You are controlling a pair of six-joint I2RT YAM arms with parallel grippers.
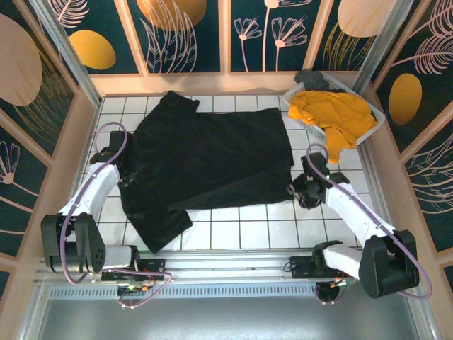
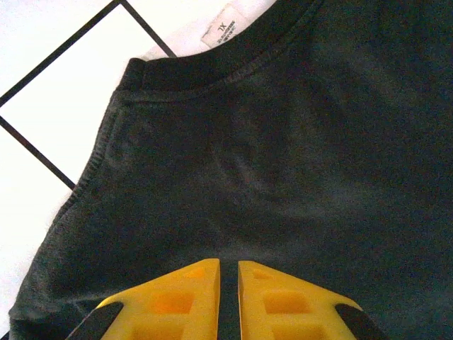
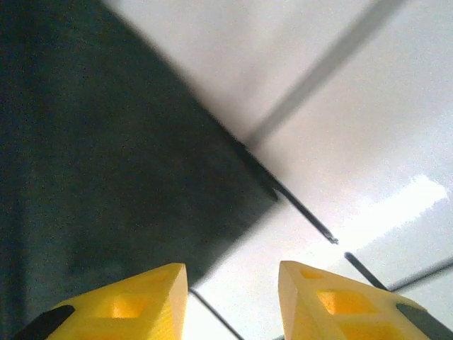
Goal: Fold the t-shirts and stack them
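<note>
Black soft cloth t-shirt (image 1: 212, 159) lies flat on the white tiled table (image 1: 241, 234), collar left, hem right; the mustard-yellow t-shirt (image 1: 333, 117) is heaped in a white lattice basket (image 1: 377, 119). First fold looks about to start. Left gripper (image 2: 228, 268), fingers nearly together at the collar, may or may not pinch cloth; right gripper (image 3: 233, 276) gapes empty over the hem corner and must close on it. Bare tiles nearer the arms give room; the basket crowds far right.

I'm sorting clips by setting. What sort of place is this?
Likely a staged robot work cell: a white tiled table boxed in by painted floral panels, with a black t-shirt and a basket.
</note>
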